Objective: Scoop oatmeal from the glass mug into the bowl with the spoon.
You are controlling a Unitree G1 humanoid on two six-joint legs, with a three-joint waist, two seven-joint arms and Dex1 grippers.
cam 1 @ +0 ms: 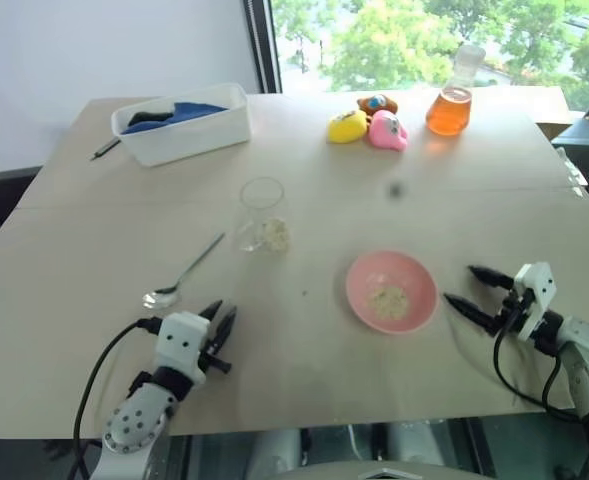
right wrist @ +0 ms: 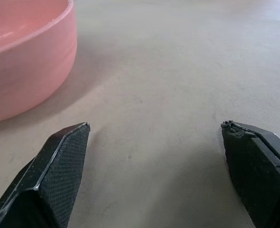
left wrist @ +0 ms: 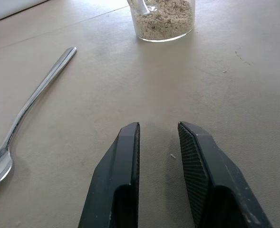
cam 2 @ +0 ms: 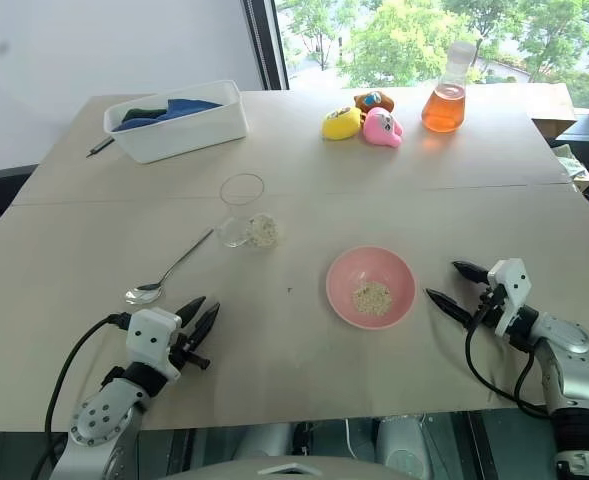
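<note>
A: Where's everything sitting?
B: Pink bowl (cam 2: 371, 286), with some oatmeal (cam 2: 371, 296), lies just beside the wide-spread, empty right gripper (cam 2: 456, 283).
A: And the rest?
B: Glass mug (cam 2: 242, 210) stands ahead of the narrowly parted, empty left gripper (cam 2: 198, 317); spoon (cam 2: 166, 270) near it.

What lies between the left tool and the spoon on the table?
Nothing visible. The spoon lies on bare table just ahead of the left tool, off to its left side, with no object between them. The tool is empty, its fingers slightly apart.
</note>
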